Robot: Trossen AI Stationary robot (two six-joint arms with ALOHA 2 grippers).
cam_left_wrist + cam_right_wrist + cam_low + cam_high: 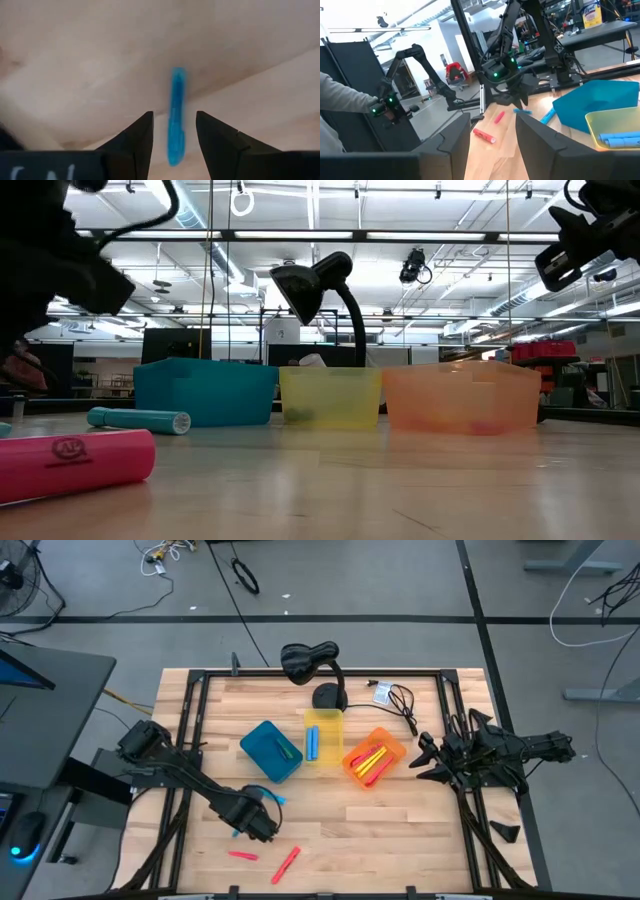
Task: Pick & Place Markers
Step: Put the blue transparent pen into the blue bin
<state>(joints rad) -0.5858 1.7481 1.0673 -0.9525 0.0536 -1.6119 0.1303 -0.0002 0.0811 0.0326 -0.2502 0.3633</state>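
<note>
Blue marker (176,117) between open left end effector (173,135) fingers.

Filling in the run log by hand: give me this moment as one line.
left gripper: open over blue marker, not gripped | right gripper: waiting, open, beside orange bin | two red markers loose on table

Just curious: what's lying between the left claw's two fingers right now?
In the left wrist view, a blue marker lies on the bare wooden table between the left gripper's open fingers, not yet gripped.
</note>
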